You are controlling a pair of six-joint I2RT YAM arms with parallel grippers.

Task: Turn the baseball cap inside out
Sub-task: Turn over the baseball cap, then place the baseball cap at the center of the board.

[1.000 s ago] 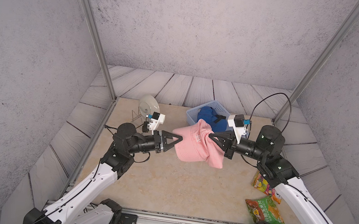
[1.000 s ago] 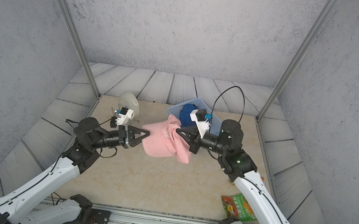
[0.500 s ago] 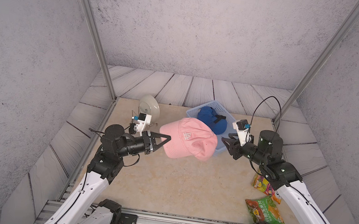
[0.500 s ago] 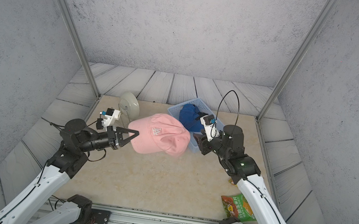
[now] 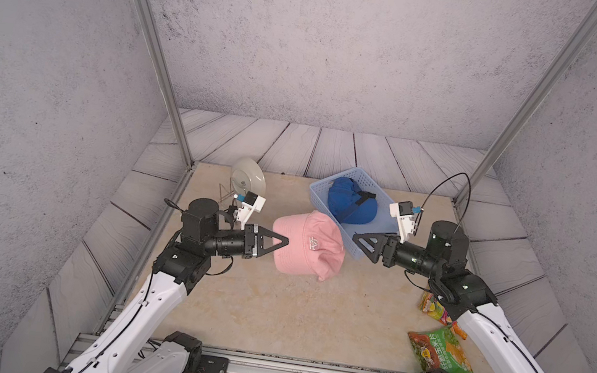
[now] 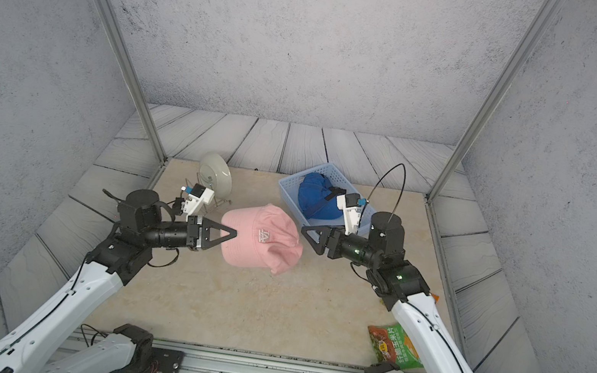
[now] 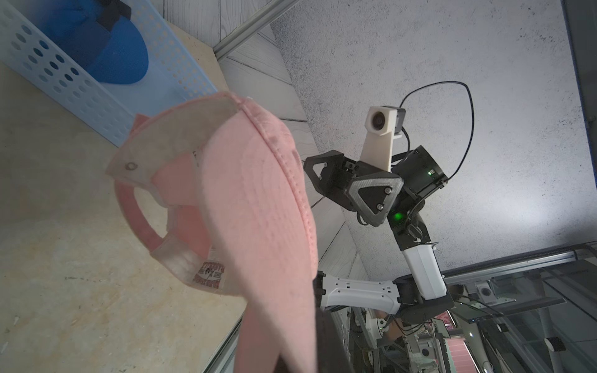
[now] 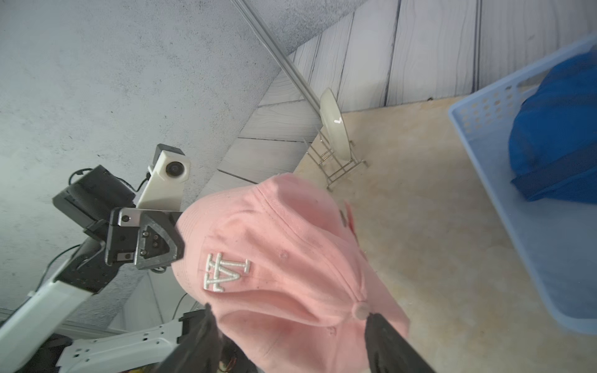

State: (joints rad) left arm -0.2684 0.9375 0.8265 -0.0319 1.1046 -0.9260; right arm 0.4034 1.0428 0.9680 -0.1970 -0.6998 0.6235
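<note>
The pink baseball cap (image 5: 308, 245) (image 6: 261, 238) hangs over the middle of the table with its white logo on the outside and its crown rounded and creased. My left gripper (image 5: 286, 240) (image 6: 236, 232) is shut on the cap's brim from the left. In the left wrist view the brim (image 7: 258, 200) runs down into that gripper (image 7: 290, 365), and the pale lining and back strap show. My right gripper (image 5: 355, 240) (image 6: 304, 230) is open just right of the crown. In the right wrist view its fingers (image 8: 206, 323) flank the top button (image 8: 360, 310) without pinching it.
A light blue basket (image 5: 365, 181) at the back right holds a blue cap (image 5: 350, 205). A pale plate (image 5: 247, 180) stands in a wire rack at the back left. Two snack bags (image 5: 438, 351) (image 5: 435, 308) lie at the right, under my right arm.
My right gripper opened and let go of the cap, drew back to the right, then edged closer again. The crown sprang out rounded. The cap now hangs from my left gripper alone.
</note>
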